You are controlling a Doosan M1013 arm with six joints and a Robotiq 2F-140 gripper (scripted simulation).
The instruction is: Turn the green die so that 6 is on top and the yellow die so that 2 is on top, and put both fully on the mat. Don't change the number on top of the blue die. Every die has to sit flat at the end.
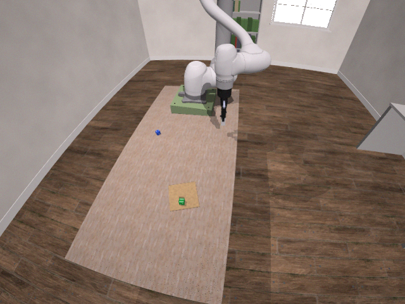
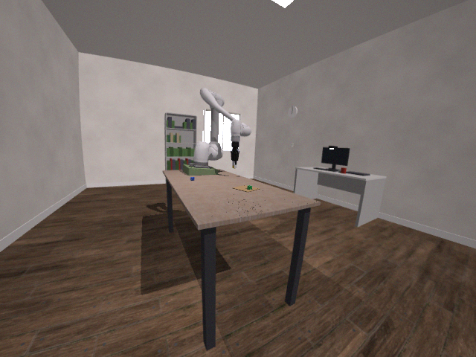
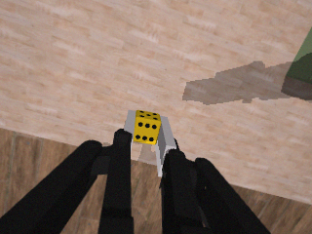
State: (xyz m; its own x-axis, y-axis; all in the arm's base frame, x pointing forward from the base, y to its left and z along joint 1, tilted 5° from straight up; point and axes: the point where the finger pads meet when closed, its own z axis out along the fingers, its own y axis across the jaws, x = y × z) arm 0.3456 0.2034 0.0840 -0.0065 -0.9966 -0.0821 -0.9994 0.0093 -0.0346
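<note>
The yellow die (image 3: 147,128) is pinched between the pads of my claw (image 1: 223,121) (image 2: 233,165) (image 3: 145,125), held above the table (image 1: 202,147) (image 2: 230,195) (image 3: 73,63) beside my green base (image 1: 191,109) (image 2: 199,171) (image 3: 303,63), with a six showing on one side and a five on the face next to it. I judge I am at the carry-and-turn step for yellow, so my next move calls for bringing the 2 up, then a level, gentle set-down on the mat (image 1: 191,189) (image 2: 240,187), beside the green die (image 1: 181,201) (image 2: 249,187) and without knocking it, keeping well away from the blue die (image 1: 157,132) (image 2: 192,178).
</note>
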